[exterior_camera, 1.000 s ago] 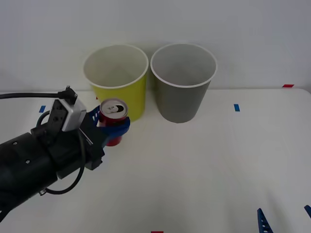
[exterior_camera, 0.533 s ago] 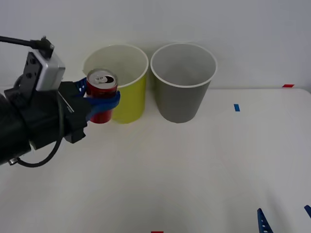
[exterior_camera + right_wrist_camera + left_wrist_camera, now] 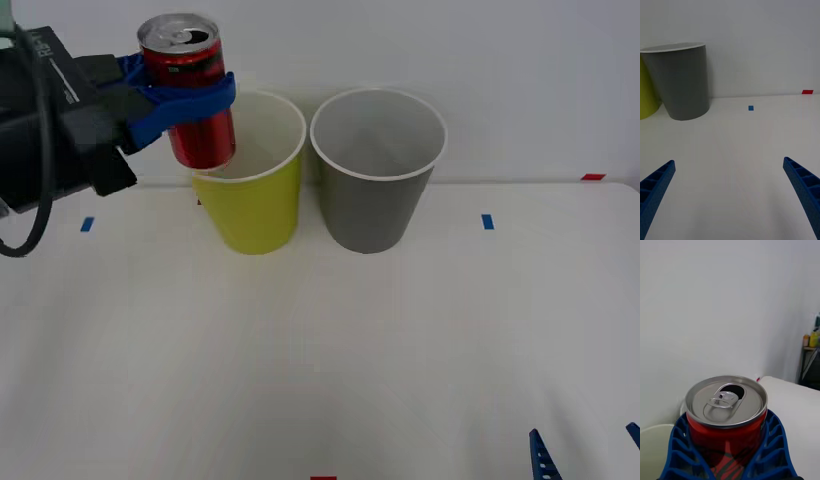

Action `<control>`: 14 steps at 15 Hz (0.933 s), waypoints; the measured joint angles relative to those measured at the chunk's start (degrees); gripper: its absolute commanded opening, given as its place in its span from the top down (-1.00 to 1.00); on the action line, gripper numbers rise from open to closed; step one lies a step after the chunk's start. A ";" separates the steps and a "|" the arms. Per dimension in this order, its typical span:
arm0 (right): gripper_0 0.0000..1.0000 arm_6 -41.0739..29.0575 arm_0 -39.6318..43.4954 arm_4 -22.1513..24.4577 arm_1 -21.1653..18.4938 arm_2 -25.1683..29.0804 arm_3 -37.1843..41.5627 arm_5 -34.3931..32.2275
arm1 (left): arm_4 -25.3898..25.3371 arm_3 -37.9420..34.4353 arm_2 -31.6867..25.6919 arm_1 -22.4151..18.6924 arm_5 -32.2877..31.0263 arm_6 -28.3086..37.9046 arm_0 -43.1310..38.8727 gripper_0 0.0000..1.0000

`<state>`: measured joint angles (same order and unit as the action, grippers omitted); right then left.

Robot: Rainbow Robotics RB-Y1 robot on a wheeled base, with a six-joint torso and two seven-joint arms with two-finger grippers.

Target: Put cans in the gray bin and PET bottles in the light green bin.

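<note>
The left gripper [image 3: 185,95] clamps a small red drink can [image 3: 192,90], upright, above the yellow-green round bin's [image 3: 250,205] left rim. The dark gray tapered bin [image 3: 377,190] stands rightward, beyond it. The right gripper [image 3: 730,195] waits open, low near the table's front.

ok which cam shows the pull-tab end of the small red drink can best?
Left wrist view: the small red drink can sits close up in the left gripper, its silver top and opened tab plain. Front view shows the can smaller and side-on, its top at a slant.
</note>
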<state>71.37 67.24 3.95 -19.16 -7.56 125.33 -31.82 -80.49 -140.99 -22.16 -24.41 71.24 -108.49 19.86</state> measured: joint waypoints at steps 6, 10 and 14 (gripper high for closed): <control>-1.00 0.00 0.00 0.00 0.00 0.00 0.00 0.00 | 9.58 7.36 1.81 2.67 7.88 -0.59 14.03 0.98; -1.00 0.00 0.00 0.00 0.00 0.00 0.00 0.00 | 19.41 9.45 6.05 6.12 6.96 0.56 18.67 0.99; -1.00 0.00 0.00 0.00 0.00 0.00 0.00 0.00 | 20.54 17.99 10.27 7.74 1.59 0.96 22.45 0.99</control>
<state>71.37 67.24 3.95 -19.16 -7.56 125.33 -31.82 -59.95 -123.00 -11.89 -16.68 72.83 -107.53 42.30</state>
